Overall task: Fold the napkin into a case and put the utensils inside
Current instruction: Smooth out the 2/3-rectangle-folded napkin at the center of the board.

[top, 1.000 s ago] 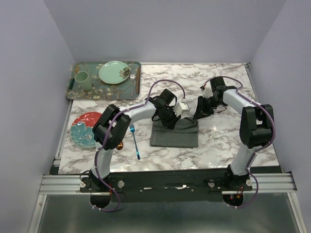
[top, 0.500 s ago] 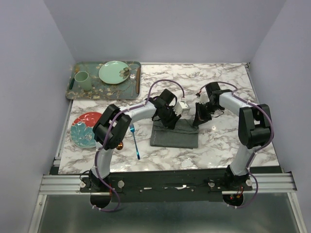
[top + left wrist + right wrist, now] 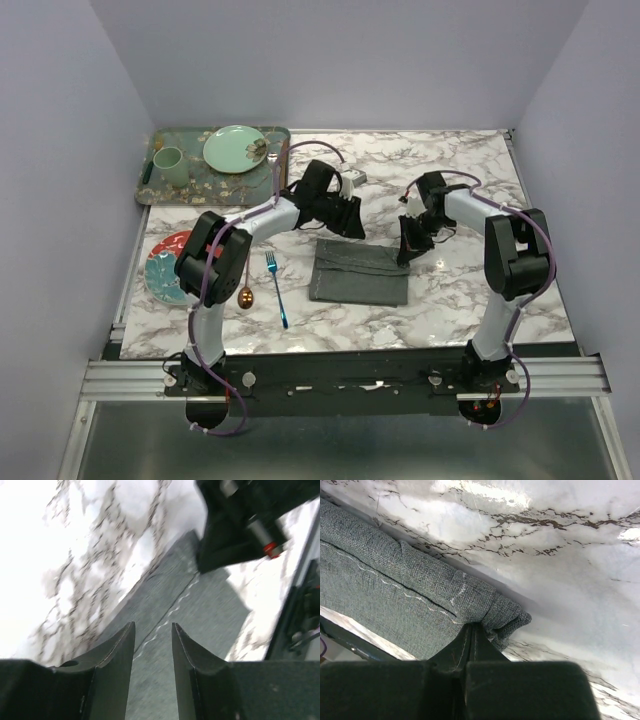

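Marble table (image 3: 450, 300), folded grey napkin (image 3: 360, 275), blue fork (image 3: 277, 290), spoon (image 3: 245, 297) (copper bowl showing), patterned plate (image 3: 165, 270), tray (image 3: 150, 185)

A green tray (image 3: 212, 188) holds a cup (image 3: 168, 165) and plate (image 3: 234, 148); a floral plate (image 3: 165, 270) lies near.

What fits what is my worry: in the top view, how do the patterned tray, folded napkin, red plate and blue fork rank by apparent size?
1. patterned tray
2. folded napkin
3. red plate, partly hidden by the left arm
4. blue fork, roughly as long as the plate is wide but far slimmer
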